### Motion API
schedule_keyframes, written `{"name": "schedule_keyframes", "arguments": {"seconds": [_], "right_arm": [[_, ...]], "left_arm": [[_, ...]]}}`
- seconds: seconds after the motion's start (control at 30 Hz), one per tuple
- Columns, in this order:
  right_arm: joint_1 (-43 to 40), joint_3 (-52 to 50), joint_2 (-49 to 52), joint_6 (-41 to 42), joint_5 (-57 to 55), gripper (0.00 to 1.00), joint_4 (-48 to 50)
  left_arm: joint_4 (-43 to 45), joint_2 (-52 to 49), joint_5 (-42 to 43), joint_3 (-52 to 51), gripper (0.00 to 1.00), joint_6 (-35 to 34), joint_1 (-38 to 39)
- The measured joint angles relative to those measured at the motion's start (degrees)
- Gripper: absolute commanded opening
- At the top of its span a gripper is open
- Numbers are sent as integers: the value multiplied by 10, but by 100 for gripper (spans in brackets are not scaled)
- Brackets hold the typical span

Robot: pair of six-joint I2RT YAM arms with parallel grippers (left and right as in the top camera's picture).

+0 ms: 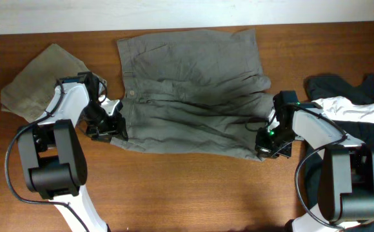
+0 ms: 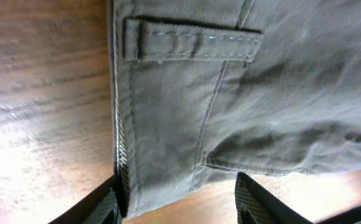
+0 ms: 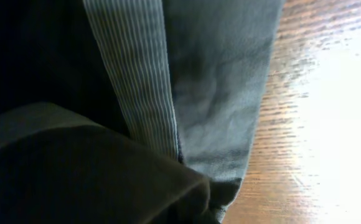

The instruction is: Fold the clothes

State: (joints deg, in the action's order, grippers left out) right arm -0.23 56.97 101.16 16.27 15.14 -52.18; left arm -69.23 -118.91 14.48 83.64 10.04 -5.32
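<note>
the grey shorts (image 1: 193, 90) are being shown spread flat toward the far edge of the desk (image 1: 187, 200), about midway along it, with the long axis running left to right: the waistband is being turned to the left edge and the leg hems to the right

the near waistband corner is being straddled by the left gripper (image 2: 180, 208), whose fingers (image 2: 109, 208) are being held spread, one on each side of the cloth edge, with nothing pinched as yet; a belt loop (image 2: 193, 38) is being seen just beyond them

the near hem corner is being met by the right gripper (image 1: 269, 143), whose jaws are being pressed together; the fingertips are being hidden by cloth filling the wrist view, so whether the hem is being pinched between them cannot be told

each near corner is thus being covered by the arm on its own side, and the coming fold is being judged to turn on the near edge being carried over toward the far edge, across the short axis

a khaki garment (image 1: 42, 74) is being shown at the far left corner, and black and white clothes (image 1: 358, 106) at the right edge

no brand, label or readable writing is being shown
</note>
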Motion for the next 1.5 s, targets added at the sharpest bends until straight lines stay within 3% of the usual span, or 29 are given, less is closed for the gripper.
{"name": "schedule_keyframes", "arguments": {"seconds": [0.2,0.37,0.43,0.5,0.6,0.73,0.93,1.0,1.07,1.13,1.23,1.33,1.4,1.5], "right_arm": [[-25,0,0,0,8,4,-13],[-28,0,0,0,10,4,-16],[-28,0,0,0,10,4,-15],[-29,0,0,0,10,8,-15],[-31,0,0,-4,8,24,-15],[-76,1,0,-14,10,38,-51],[-87,1,0,-54,41,40,-59],[-73,-7,0,-58,45,39,-32],[-68,-29,0,-53,45,30,-4],[-68,-43,-9,-38,38,4,13],[-68,-47,-10,-28,30,4,7],[-68,-19,-39,-33,19,4,-75],[-68,48,-120,-33,14,4,-138],[-68,174,-224,-29,8,4,-218]], "left_arm": [[-61,0,1,5,57,0,-41],[-15,0,20,-9,50,2,-35],[8,0,28,-40,36,6,-27],[36,5,52,-70,14,16,-21],[53,7,68,-92,1,28,-21],[52,7,68,-90,0,30,-21],[43,7,68,-80,0,30,-21],[43,7,68,-80,0,30,-21],[43,7,68,-80,0,30,-21],[43,7,68,-80,0,30,-21],[31,7,68,-73,1,30,-21],[-25,11,68,-27,1,30,-21],[-63,30,62,12,1,31,-21],[-93,138,50,70,0,30,-21]]}}
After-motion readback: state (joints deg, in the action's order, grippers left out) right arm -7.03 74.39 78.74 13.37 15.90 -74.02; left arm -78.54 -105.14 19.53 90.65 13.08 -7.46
